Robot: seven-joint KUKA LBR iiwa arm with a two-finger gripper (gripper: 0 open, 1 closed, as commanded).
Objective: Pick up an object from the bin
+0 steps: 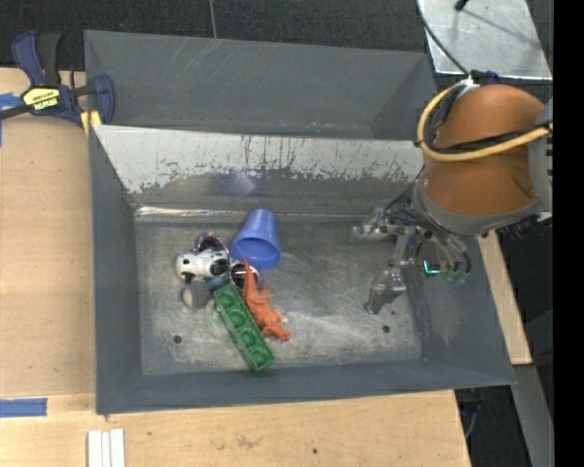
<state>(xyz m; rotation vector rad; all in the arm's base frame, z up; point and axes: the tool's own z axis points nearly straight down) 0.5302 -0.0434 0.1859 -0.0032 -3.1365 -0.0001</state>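
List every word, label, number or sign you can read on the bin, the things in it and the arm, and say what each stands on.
None can be read.
Blue cup: plain, no print.
Green studded strip: no lettering.
White and black toy: dark marks, too small to tell as text.
Orange toy: no lettering.
Bin wall: scratches only, no signs.

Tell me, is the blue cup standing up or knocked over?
Knocked over. The blue cup lies on its side, with its round open mouth pointing sideways towards the front of the bin, not up.
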